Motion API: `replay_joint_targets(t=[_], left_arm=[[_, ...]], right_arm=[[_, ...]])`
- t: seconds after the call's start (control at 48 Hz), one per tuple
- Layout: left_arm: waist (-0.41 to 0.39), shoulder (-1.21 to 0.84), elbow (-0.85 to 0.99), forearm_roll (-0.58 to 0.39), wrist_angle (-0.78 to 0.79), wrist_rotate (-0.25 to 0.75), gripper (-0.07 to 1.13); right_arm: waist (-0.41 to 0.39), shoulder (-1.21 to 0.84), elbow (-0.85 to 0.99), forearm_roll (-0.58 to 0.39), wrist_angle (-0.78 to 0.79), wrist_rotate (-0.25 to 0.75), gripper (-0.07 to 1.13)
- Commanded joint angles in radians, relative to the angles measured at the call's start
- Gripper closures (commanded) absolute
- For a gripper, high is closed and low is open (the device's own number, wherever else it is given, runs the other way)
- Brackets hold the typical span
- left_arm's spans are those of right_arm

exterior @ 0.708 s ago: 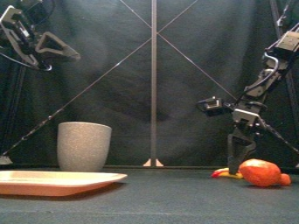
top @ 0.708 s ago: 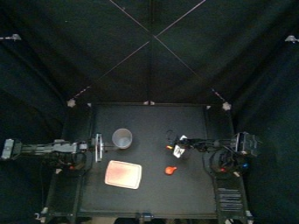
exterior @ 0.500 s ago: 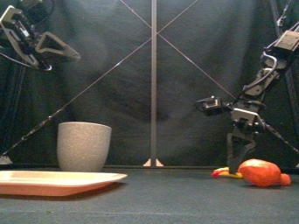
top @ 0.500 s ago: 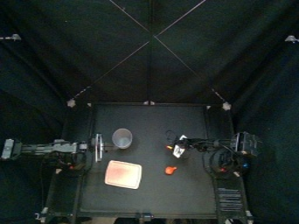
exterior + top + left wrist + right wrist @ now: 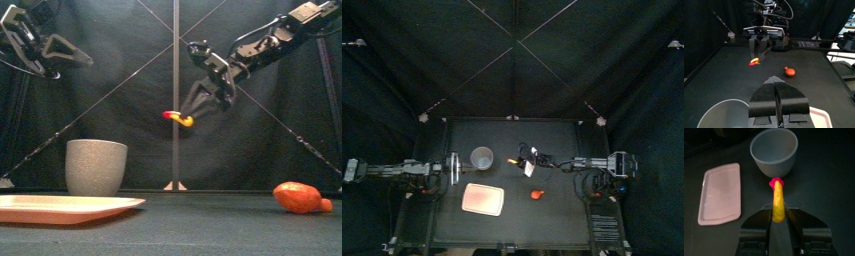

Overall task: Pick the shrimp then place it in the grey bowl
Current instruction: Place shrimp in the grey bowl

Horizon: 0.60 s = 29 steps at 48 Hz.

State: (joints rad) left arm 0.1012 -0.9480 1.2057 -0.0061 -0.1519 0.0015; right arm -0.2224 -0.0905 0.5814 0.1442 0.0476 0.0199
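Hold of right hand [image 5: 189,110]: clenched on the shrimp [image 5: 178,119]. Both jaws pressed on the yellow body, and the pink end projected past the tips toward the grey bowl [image 5: 96,166].
Position of shrimp: held in the air, clear of the bench [image 5: 556,135]. In the front view it was higher than the rim of the grey bowl and to its right, not over the mouth. It touched only the jaws.
State of left hand [image 5: 777,100]: jaws closed on each other, with only a thin seam between them and nothing grasped. It hung high at the bench's left side, well apart from the grey bowl.
Standing of grey bowl: upright, left of centre, mouth facing up.
Lie of pink tray [image 5: 484,199]: flat, in front of the grey bowl, near it but apart.
Lie of orange toy [image 5: 299,197]: on the bench to the right of the pink tray and apart from it, lower than the held shrimp and further right.
Open room on bench: bare surface lay behind the grey bowl up to the back edge, and between the grey bowl and the orange toy. The air between the shrimp and the bowl's rim was open.
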Motion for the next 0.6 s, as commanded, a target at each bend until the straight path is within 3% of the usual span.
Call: replay_joint_targets(t=[0.021,0.208,0.604], left_arm=[[-0.003,0.005,-0.012,0.003,-0.015,0.002,1.01],[-0.003,0.005,-0.011,0.003,-0.017,0.002,1.01],[-0.003,0.005,-0.002,0.003,-0.018,0.0,1.01]], right_arm=[[-0.002,0.043,-0.086,-0.051,-0.061,0.006,0.54],[0.011,0.169,-0.207,-0.092,-0.153,0.008,0.54],[0.026,0.393,-0.465,-0.126,-0.156,0.008,0.51]])
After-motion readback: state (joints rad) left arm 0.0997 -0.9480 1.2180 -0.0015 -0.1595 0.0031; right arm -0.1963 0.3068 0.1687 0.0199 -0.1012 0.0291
